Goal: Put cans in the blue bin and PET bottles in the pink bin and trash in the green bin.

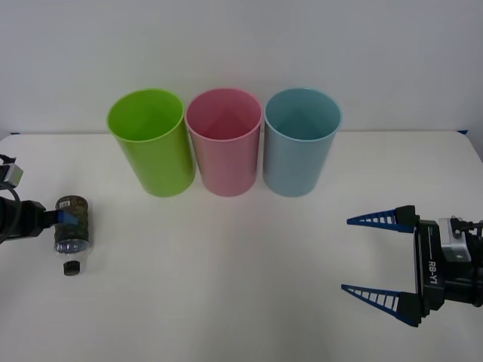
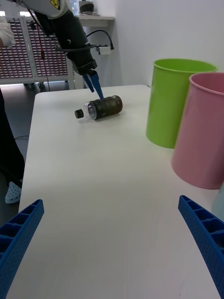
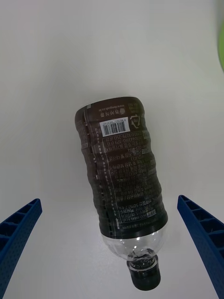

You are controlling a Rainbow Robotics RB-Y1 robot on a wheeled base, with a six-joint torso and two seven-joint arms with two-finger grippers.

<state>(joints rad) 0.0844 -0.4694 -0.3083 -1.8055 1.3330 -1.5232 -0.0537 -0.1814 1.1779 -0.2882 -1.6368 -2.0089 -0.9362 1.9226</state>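
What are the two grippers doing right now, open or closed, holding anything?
Left gripper: open, fingers either side of the lying PET bottle, not gripping it.
Right gripper: open, holding nothing, low at the table's right.

Lime-green bin [image 1: 153, 143], pink bin [image 1: 225, 142], light-blue bin [image 1: 299, 142] across upper centre of front view, on plain white table [image 1: 241, 286]. At left edge, clear bottle [image 1: 72, 224]: ribbed dark brown-olive label, white print, barcode, black cap. Blue ribbed fingers [image 1: 375, 219] lower right.
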